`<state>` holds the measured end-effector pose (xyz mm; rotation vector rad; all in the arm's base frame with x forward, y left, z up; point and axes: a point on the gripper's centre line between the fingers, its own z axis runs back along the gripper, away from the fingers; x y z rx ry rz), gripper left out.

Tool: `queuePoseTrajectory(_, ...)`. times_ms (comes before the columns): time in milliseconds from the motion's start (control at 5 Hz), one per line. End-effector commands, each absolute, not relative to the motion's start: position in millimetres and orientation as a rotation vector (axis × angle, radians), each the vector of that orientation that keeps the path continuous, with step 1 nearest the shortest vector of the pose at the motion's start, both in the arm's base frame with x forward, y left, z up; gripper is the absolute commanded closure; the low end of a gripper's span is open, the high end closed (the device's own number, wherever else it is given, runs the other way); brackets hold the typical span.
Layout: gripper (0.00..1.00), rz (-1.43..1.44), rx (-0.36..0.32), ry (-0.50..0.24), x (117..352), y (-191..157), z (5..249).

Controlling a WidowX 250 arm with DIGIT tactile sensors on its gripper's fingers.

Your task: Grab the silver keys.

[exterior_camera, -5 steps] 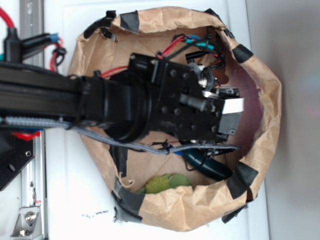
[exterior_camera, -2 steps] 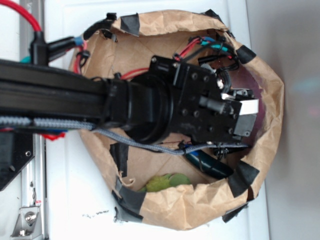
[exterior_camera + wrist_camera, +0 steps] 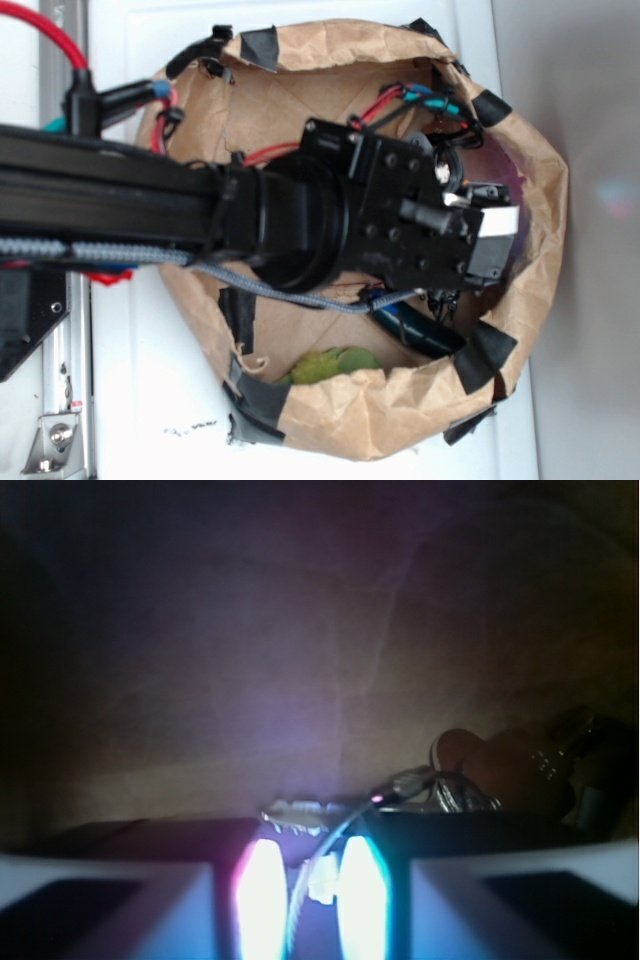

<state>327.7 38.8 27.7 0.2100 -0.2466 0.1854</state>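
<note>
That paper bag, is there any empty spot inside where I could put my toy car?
Inside the paper bag, bare paper shows at the upper left, between the red wires and the rim, and below the arm toward the green thing. The right side is crowded: the gripper, the silver keys and the dark green object all bunch there.

We see a white tabletop (image 3: 130,390) carrying a brown paper bag (image 3: 400,410), its rolled rim patched with black tape (image 3: 262,408). The bag sits near the tabletop's right edge. At the left edge runs a metal rail (image 3: 66,425). Small dark specks (image 3: 190,428) mark the tabletop just beside the bag.
</note>
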Motion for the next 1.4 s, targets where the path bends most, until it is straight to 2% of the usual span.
queuePoseTrajectory(0,1.00,0.192,0.212,-0.276,331,41,38)
queuePoseTrajectory(600,1.00,0.199,0.221,-0.269,329,44,44)
queuePoseTrajectory(800,1.00,0.175,0.090,-0.281,312,50,81)
queuePoseTrajectory(1000,1.00,0.161,0.030,-0.306,303,56,100)
queuePoseTrajectory(1200,1.00,0.159,0.028,-0.302,302,57,100)
